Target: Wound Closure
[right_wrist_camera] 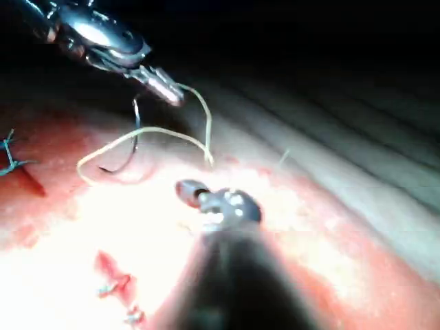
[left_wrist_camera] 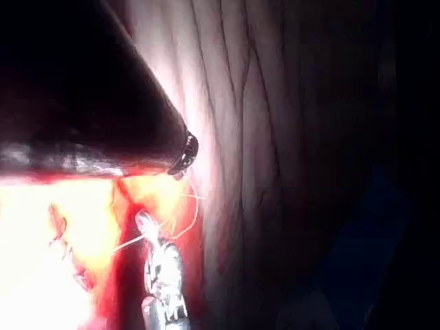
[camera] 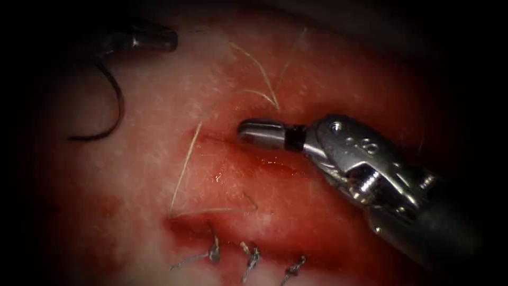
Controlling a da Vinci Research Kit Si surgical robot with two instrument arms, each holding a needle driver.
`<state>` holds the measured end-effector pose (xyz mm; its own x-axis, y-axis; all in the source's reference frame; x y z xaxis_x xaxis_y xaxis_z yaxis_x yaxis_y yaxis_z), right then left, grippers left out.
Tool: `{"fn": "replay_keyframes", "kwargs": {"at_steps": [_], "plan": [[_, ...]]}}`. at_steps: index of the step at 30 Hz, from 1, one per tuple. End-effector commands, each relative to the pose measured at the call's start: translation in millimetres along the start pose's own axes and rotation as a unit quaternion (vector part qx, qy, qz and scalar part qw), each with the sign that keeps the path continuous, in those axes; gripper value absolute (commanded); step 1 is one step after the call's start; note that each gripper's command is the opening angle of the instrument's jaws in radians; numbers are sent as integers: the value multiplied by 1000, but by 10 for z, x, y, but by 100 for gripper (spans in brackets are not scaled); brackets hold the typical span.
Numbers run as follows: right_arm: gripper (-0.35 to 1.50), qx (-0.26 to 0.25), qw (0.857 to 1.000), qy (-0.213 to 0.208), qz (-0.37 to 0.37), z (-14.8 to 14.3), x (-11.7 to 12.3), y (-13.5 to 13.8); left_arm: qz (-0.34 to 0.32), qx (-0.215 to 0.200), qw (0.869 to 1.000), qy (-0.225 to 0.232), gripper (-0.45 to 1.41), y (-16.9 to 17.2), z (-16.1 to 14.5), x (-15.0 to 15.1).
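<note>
A: Where is the needle [camera: 108, 100]?
B: At the upper left in the endoscope view, left of the cut [camera: 248, 153]. It hangs as a dark curve from the left tool [camera: 159, 39], whose fingers are clamped on the thread. The curve bows down over pale tissue [camera: 153, 106], and its lower tip seems to lie free above the surface, not in the tissue.
A: Does the right wrist view agree?
B: Yes. There the left tool [right_wrist_camera: 161, 88] grips the thread, and the hook dangles below it over the tissue [right_wrist_camera: 62, 227].
A: And the thread [camera: 185, 169]?
B: Pale, and slack. It runs from the left tool's fingertips, loops across the tissue, enters just above the cut, and another stretch runs down the left side towards the lower wound edge.
A: The right tool [camera: 264, 132]?
B: It comes in from the right, with its fingers closed and empty, tip just above the cut's left end. Red fluid [camera: 275, 167] glistens just below it.
A: Anything else?
B: Three knotted stitches [camera: 251, 259] with short cut ends sit in a row along the bottom.
</note>
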<state>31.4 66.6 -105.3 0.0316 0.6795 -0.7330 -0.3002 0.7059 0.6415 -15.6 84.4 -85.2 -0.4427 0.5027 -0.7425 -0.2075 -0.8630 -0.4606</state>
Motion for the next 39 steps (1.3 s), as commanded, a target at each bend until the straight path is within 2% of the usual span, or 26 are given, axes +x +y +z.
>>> {"fn": "replay_keyframes", "kwargs": {"at_steps": [1,3,7,8,13,20,24,29,35,36,37,39], "plan": [[-35,2,1000,2,-4,21,-1,0,-3,1,1000,3,-35,-4,9,3],[-35,0,1000,2,-7,35,-5,-4,-11,5,1000,9,-35,-5,20,3],[-35,3,1000,2,-9,44,-4,-14,-8,16,1000,7,-35,-8,34,-1],[-35,3,1000,5,-8,52,-1,-23,-5,26,1000,4,-35,-12,43,-7],[-35,4,1000,13,-5,65,5,-34,2,44,999,1,-35,-13,56,-24],[-35,20,999,43,8,59,29,-40,21,69,996,-61,-35,-3,69,-72],[-35,13,998,64,-7,58,42,-38,26,73,994,-78,-35,16,61,-79],[-35,-10,995,86,-45,44,66,-36,38,76,991,-101,-35,54,35,-87],[-35,-32,994,87,-63,41,63,-32,39,78,991,-105,-35,85,0,-91],[-30,-44,993,88,-62,41,64,-30,40,78,991,-105,-35,93,-3,-87],[-15,-47,993,88,-62,41,65,-29,41,79,990,-106,-35,97,-3,-84],[62,-68,992,89,-61,42,65,-26,48,77,990,-107,-35,114,1,-72]]}}
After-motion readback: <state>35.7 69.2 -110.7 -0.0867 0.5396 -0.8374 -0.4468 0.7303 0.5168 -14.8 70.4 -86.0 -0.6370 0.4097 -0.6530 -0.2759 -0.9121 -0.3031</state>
